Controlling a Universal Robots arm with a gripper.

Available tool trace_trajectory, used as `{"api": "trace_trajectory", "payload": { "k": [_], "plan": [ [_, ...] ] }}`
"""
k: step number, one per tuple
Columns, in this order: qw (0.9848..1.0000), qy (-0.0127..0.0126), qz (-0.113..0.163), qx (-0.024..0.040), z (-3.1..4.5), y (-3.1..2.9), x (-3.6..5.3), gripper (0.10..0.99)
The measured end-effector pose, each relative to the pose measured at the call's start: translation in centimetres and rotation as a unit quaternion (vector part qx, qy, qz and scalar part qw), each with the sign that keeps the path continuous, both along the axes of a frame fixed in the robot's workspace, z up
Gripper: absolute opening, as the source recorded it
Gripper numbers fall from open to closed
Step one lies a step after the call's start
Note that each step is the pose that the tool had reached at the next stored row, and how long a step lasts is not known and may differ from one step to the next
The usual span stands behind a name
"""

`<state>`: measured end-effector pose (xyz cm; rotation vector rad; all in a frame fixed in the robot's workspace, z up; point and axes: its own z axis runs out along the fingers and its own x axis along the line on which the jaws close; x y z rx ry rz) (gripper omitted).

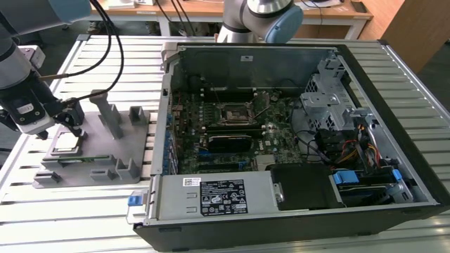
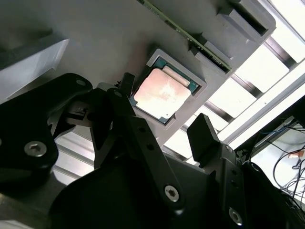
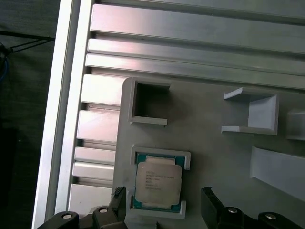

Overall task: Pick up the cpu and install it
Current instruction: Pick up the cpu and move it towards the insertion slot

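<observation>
Fingers of my gripper sit closest in the second wrist view: black, spread apart, clamping nothing. Cpu lies flat between their tips in a square pocket of the grey holder. Its silvery lid glares here and I can make out no writing.

First wrist view: cpu in that pocket, with a green edge round the lid. Several faint lines of print cross the lid, which the other wrist view does not give. Fingertips flank it. Another square pocket sits beside it, with the slatted table beyond.

Exterior view: gripper hangs just over the cpu on the holder, at the exterior view's left of an open computer case. This view adds the motherboard and black socket inside. A white sticker and a black printed label sit on a metal box; I cannot read the text.
</observation>
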<state>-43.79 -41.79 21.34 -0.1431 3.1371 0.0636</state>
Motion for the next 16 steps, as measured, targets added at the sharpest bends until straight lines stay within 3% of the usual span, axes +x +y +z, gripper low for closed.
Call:
{"api": "trace_trajectory", "payload": {
  "k": [5, 16],
  "plan": [
    [1.0000, -0.0030, 0.000, 0.0001, -0.54, 0.00, -0.22, 0.718],
    [1.0000, -0.0067, -0.001, 0.0000, -1.58, 0.09, -0.32, 0.718]
  ]
}}
